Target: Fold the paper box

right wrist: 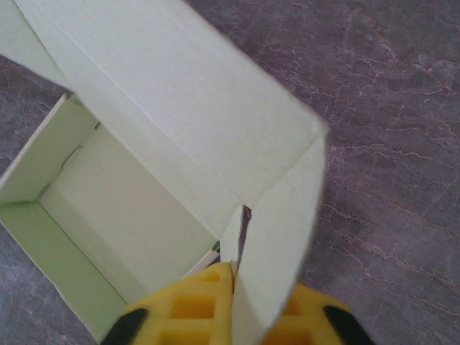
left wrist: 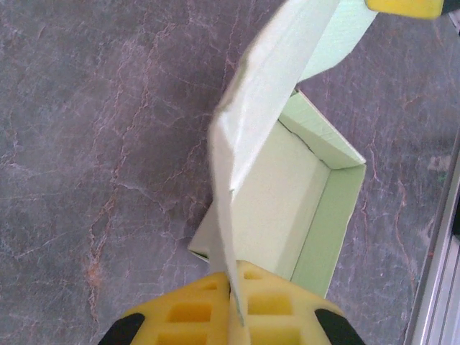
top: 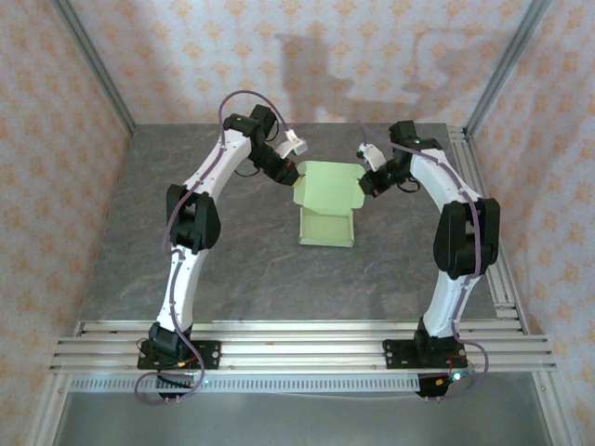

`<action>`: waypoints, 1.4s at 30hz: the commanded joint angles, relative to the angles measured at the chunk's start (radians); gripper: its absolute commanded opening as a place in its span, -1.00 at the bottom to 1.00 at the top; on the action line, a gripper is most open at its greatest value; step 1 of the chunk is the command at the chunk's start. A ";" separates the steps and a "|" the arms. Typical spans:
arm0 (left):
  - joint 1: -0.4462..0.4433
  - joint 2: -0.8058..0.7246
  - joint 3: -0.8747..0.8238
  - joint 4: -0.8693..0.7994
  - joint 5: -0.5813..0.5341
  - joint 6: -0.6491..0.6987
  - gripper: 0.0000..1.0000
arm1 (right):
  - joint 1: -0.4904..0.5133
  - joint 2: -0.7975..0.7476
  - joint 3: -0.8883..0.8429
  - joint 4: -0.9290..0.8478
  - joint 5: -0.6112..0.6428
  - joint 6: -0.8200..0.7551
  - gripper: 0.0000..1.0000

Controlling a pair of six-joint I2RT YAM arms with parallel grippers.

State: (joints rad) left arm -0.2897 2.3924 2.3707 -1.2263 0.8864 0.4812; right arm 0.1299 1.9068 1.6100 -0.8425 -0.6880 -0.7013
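Paper box (top: pixel 325 226) is centre frame in the top view: tray (top: pixel 325 232) flat on the table (top: pixel 159 275), lid (top: pixel 327 183) standing up from the tray's upper edge. Left gripper (top: pixel 295 178) is on the lid's left side and right gripper (top: pixel 368 181) on its right. In the left wrist view, the yellow pads (left wrist: pixel 187 313) at frame bottom are pinched on the lid's left flap (left wrist: pixel 248 129), with the card edge running up between them. The right wrist view matches: pads (right wrist: pixel 190 305) clamped on the right flap (right wrist: pixel 280 237), open tray at lower left. My read is that you're holding both flaps so the lid can't twist and the flaps can bend inward to tuck inside the tray walls. The tray looks formed, so closing the lid is what's left. The card is thin; uneven pull from either side would likely crease it or drag the tray.
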 commanded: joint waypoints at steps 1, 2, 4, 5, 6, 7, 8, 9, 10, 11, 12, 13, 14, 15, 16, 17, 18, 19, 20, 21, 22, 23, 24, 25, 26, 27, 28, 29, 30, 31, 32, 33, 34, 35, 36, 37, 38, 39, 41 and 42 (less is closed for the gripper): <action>0.001 -0.001 0.029 -0.032 0.026 0.019 -1.00 | 0.000 -0.022 0.019 -0.026 -0.026 -0.010 -1.00; 0.001 -0.002 0.028 -0.032 0.028 0.018 -1.00 | 0.000 -0.022 0.019 -0.027 -0.020 -0.009 -1.00; 0.000 -0.004 0.028 -0.029 0.028 0.012 -1.00 | 0.005 -0.026 0.014 -0.027 -0.008 -0.005 -1.00; -0.001 -0.005 0.028 -0.026 0.026 0.006 -1.00 | 0.009 -0.032 0.010 -0.018 0.005 0.004 -1.00; 0.000 -0.008 0.027 -0.018 0.020 -0.007 -1.00 | 0.013 -0.043 0.001 -0.001 0.023 0.019 -1.00; 0.000 -0.011 0.024 -0.007 0.013 -0.026 -1.00 | 0.019 -0.053 -0.009 0.022 0.046 0.043 -1.00; 0.000 -0.017 0.018 0.010 0.003 -0.051 -1.00 | 0.027 -0.067 -0.021 0.056 0.080 0.081 -1.00; 0.000 -0.025 0.008 0.033 0.000 -0.081 -1.00 | 0.034 -0.085 -0.037 0.092 0.121 0.123 -1.00; 0.000 -0.035 -0.007 0.059 -0.003 -0.109 -1.00 | 0.038 -0.101 -0.052 0.127 0.151 0.156 -1.00; 0.000 -0.046 -0.028 0.098 -0.011 -0.148 -1.00 | 0.042 -0.119 -0.073 0.167 0.186 0.200 -1.00; -0.002 -0.058 -0.045 0.131 -0.023 -0.190 -1.00 | 0.045 -0.138 -0.092 0.209 0.229 0.249 -1.00; -0.006 -0.063 -0.055 0.155 -0.037 -0.214 -1.00 | 0.047 -0.150 -0.107 0.235 0.264 0.284 -1.00; -0.011 -0.068 -0.059 0.172 -0.062 -0.237 -1.00 | 0.053 -0.162 -0.119 0.255 0.306 0.310 -1.00; -0.018 -0.072 -0.060 0.187 -0.084 -0.257 -1.00 | 0.064 -0.173 -0.131 0.266 0.344 0.326 -1.00; -0.023 -0.073 -0.063 0.202 -0.101 -0.275 -1.00 | 0.076 -0.182 -0.142 0.277 0.372 0.337 -1.00; -0.030 -0.074 -0.061 0.219 -0.122 -0.303 -1.00 | 0.089 -0.190 -0.151 0.290 0.407 0.354 -1.00; -0.037 -0.073 -0.061 0.241 -0.142 -0.334 -1.00 | 0.099 -0.196 -0.162 0.309 0.436 0.379 -1.00; -0.042 -0.072 -0.059 0.257 -0.152 -0.356 -1.00 | 0.106 -0.201 -0.171 0.328 0.457 0.405 -1.00; -0.048 -0.070 -0.057 0.274 -0.164 -0.384 -1.00 | 0.114 -0.205 -0.187 0.359 0.492 0.442 -1.00; -0.051 -0.068 -0.058 0.299 -0.176 -0.421 -1.00 | 0.121 -0.210 -0.209 0.405 0.536 0.481 -1.00; -0.052 -0.068 -0.057 0.316 -0.186 -0.450 -1.00 | 0.125 -0.214 -0.228 0.436 0.555 0.509 -1.00; -0.057 -0.070 -0.056 0.336 -0.210 -0.481 -1.00 | 0.128 -0.219 -0.247 0.466 0.575 0.540 -1.00; -0.060 -0.071 -0.057 0.350 -0.237 -0.504 -1.00 | 0.133 -0.223 -0.265 0.490 0.589 0.563 -1.00; -0.064 -0.074 -0.057 0.357 -0.257 -0.518 -1.00 | 0.139 -0.227 -0.283 0.516 0.611 0.576 -1.00; -0.071 -0.077 -0.056 0.365 -0.279 -0.532 -1.00 | 0.148 -0.235 -0.300 0.543 0.648 0.594 -1.00; -0.078 -0.080 -0.056 0.369 -0.306 -0.545 -1.00 | 0.158 -0.241 -0.310 0.559 0.682 0.609 -1.00; -0.085 -0.083 -0.057 0.372 -0.330 -0.555 -1.00 | 0.164 -0.247 -0.322 0.575 0.714 0.626 -1.00; -0.094 -0.088 -0.059 0.375 -0.357 -0.565 -1.00 | 0.174 -0.257 -0.339 0.603 0.753 0.648 -1.00; -0.101 -0.092 -0.064 0.379 -0.381 -0.576 -1.00 | 0.180 -0.265 -0.358 0.633 0.777 0.670 -1.00; -0.108 -0.095 -0.069 0.383 -0.400 -0.588 -1.00 | 0.183 -0.271 -0.371 0.654 0.793 0.688 -1.00; -0.115 -0.102 -0.079 0.395 -0.416 -0.601 -1.00 | 0.189 -0.277 -0.384 0.677 0.816 0.708 -1.00; -0.122 -0.110 -0.096 0.413 -0.431 -0.615 -1.00 | 0.193 -0.284 -0.399 0.700 0.834 0.725 -1.00; -0.130 -0.121 -0.114 0.434 -0.447 -0.630 -1.00 | 0.197 -0.288 -0.413 0.722 0.853 0.741 -1.00; -0.139 -0.136 -0.137 0.456 -0.469 -0.642 -1.00 | 0.200 -0.294 -0.429 0.749 0.869 0.758 -1.00; -0.150 -0.149 -0.160 0.476 -0.486 -0.652 -1.00 | 0.204 -0.299 -0.445 0.772 0.874 0.773 -1.00; -0.158 -0.160 -0.175 0.492 -0.501 -0.659 -1.00 | 0.206 -0.303 -0.459 0.793 0.882 0.789 -1.00; -0.166 -0.172 -0.194 0.513 -0.517 -0.673 -1.00 | 0.209 -0.306 -0.479 0.828 0.886 0.797 -1.00; -0.174 -0.184 -0.216 0.536 -0.532 -0.683 -1.00 | 0.214 -0.312 -0.507 0.877 0.890 0.799 -1.00; -0.185 -0.208 -0.261 0.584 -0.557 -0.706 -1.00 | 0.222 -0.322 -0.553 0.958 0.901 0.806 -1.00; -0.190 -0.221 -0.287 0.610 -0.573 -0.722 -1.00 | 0.224 -0.324 -0.565 0.984 0.905 0.811 -1.00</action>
State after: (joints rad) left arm -0.4747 2.2402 2.1304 -0.7082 0.4110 -0.1757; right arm 0.3454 1.6180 1.0851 -0.0093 0.1364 0.0570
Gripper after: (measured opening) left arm 0.052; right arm 0.047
